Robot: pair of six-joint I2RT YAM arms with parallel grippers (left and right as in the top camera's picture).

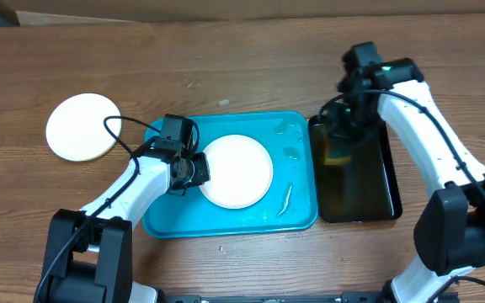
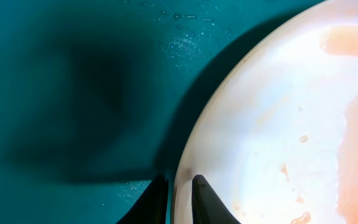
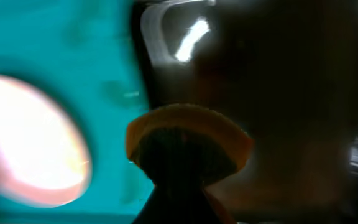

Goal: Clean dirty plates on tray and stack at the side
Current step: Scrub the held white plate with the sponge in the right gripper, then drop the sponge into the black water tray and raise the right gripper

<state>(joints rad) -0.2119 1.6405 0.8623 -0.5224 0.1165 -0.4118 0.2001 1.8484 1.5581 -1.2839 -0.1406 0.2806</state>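
Far L on the counter (image 1: 242, 67): pale plate (image 1: 82, 126), flat, well apart from the tray (image 1: 226, 220). Next, L end effector (image 2: 180, 179) sits low inside the tray at the L edge of the white plate (image 1: 236, 171). Its fingers are narrowly apart w/ the plate rim between them; can't tell if they pinch it. That plate lies flat in the tray's middle, w/ pinkish-orange smears (image 2: 353, 93) on its face. Wet streak (image 1: 285, 199) on the tray floor to its R. Just R of the tray: black tub (image 1: 369, 194). R end effector (image 1: 340, 141) hangs over the tub's L part, clamped on a yellow sponge (image 3: 191, 118).
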